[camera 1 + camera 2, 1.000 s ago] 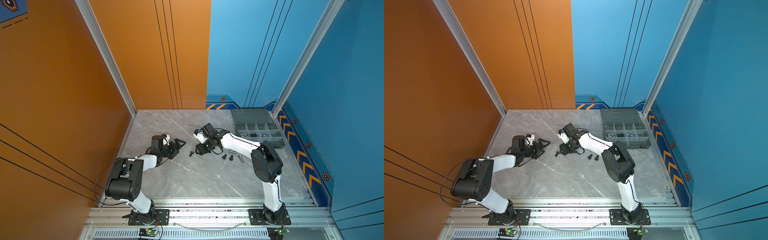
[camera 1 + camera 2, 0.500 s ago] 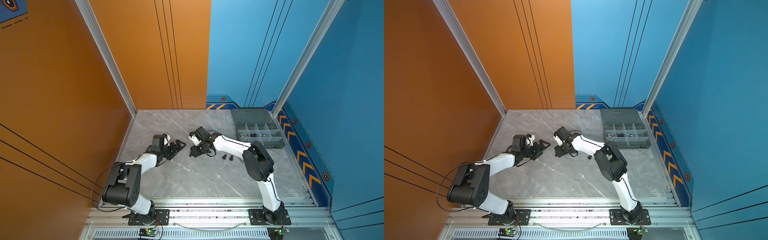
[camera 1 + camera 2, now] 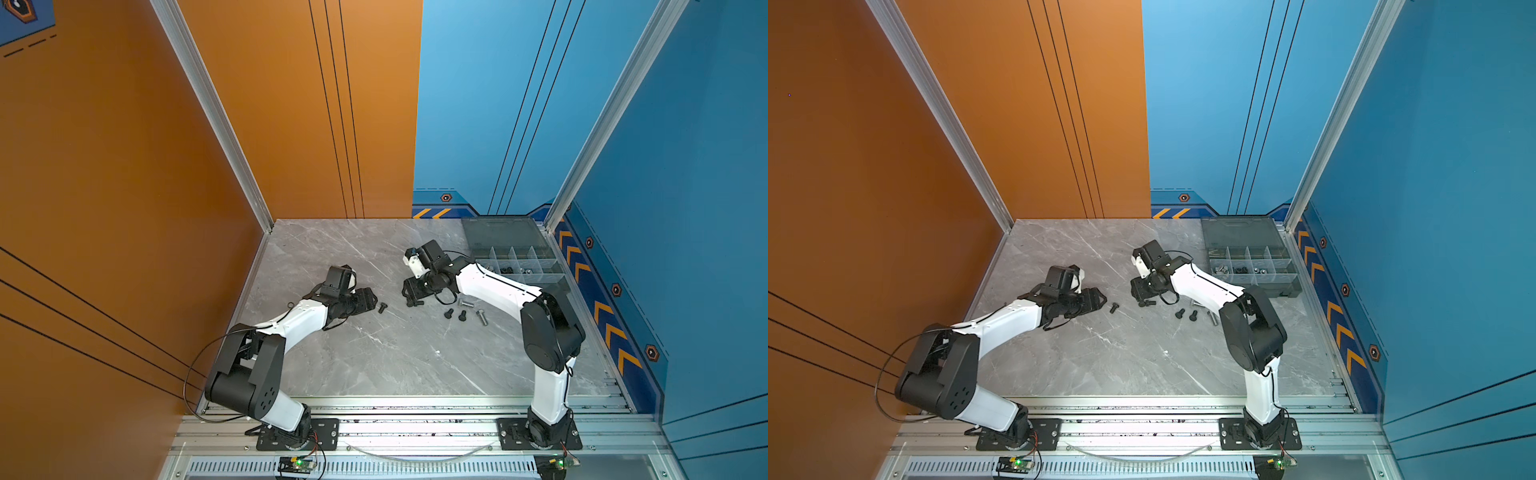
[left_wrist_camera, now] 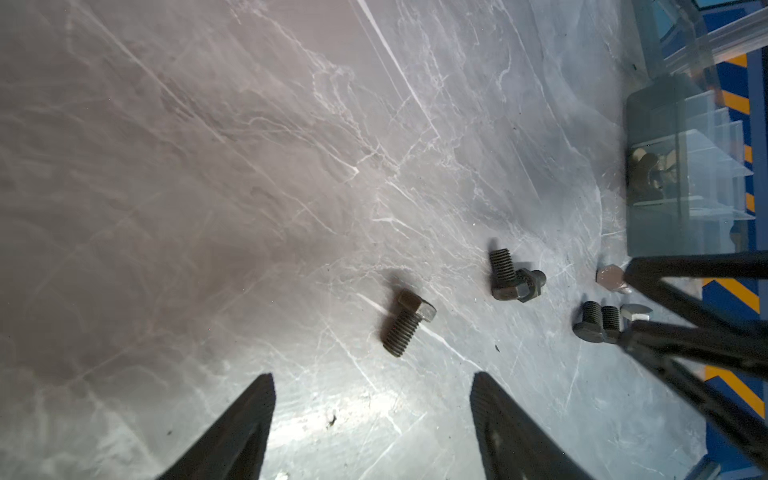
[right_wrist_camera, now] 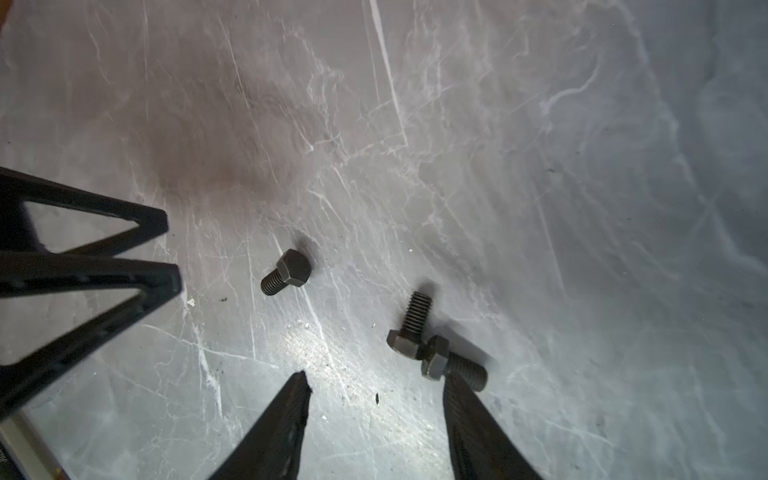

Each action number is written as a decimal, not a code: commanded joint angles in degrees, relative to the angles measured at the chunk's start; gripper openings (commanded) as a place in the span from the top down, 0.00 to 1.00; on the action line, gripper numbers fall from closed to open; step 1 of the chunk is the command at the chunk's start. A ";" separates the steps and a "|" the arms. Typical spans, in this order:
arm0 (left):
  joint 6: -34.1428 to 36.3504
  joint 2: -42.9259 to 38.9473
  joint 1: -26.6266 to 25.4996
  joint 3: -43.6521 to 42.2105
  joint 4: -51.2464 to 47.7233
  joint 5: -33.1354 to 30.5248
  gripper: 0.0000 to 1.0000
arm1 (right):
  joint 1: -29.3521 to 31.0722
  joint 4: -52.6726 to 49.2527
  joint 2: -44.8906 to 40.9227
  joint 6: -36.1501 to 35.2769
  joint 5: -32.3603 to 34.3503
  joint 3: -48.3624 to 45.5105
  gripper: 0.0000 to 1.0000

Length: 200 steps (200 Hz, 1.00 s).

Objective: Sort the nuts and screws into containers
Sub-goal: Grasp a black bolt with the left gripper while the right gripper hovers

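Grey veined stone tabletop point(image 3: 374, 365) is carrying the loose screws around the middle of both top views. The left gripper point(image 3: 371, 298) is hovering low, left of centre, with its fingers point(image 4: 249, 419) standing apart and nothing between them. A lone black screw point(image 3: 382, 307) is lying flat on the stone just beyond their tips, untouched. The right gripper point(image 3: 411, 296) is pointing down just right of centre, its jaws likewise parted and empty. One fingertip point(image 5: 457, 403) is overlapping the shank of one of two black screws point(image 5: 415, 332) lying head to head; whether it is touching is unclear. Two more black screws point(image 3: 449, 313) and two silver screws point(image 3: 482, 319) are lying further right. The organizer box point(image 3: 1283, 289) is sitting open at the right edge, its lid point(image 3: 503, 232) folded back, with nuts point(image 3: 1239, 270) resting in its middle row of compartments.
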 commanded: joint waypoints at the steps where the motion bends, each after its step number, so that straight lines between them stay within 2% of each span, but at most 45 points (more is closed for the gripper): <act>1: 2.99 2.42 -1.39 1.68 0.13 -2.85 0.27 | -1.01 1.10 -2.41 0.81 -0.67 -1.22 0.45; 95: 3.89 9.47 -4.03 4.37 2.19 -3.61 0.37 | -3.41 1.98 -3.61 1.94 -1.61 -2.66 0.45; 200: 8.08 15.19 -8.60 11.40 -4.39 -8.01 0.41 | -4.27 2.48 -3.92 2.34 -1.94 -4.02 0.45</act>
